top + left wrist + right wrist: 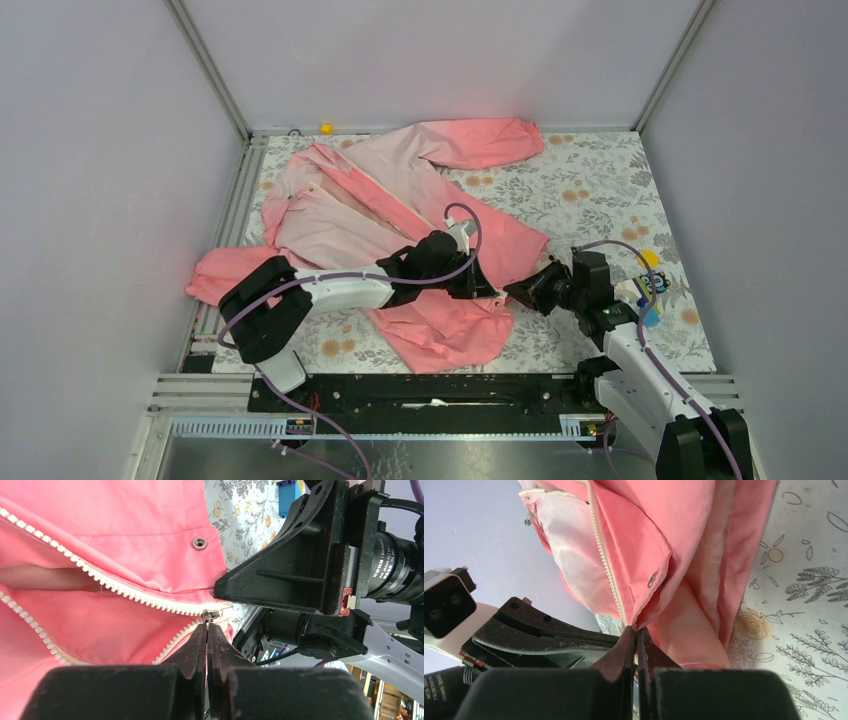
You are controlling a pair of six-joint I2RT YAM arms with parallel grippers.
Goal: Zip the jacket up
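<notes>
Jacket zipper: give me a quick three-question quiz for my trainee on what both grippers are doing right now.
1. True or false: the zipper of the jacket is fully closed.
2. Pick one: the left gripper is shut on A) the collar, B) the zipper pull, C) a sleeve.
3. Fill in: the right gripper pinches the jacket's ____ beside the zipper.

Key: 1 false, the two sides stand apart above the pull; 2 B; 3 hem.
</notes>
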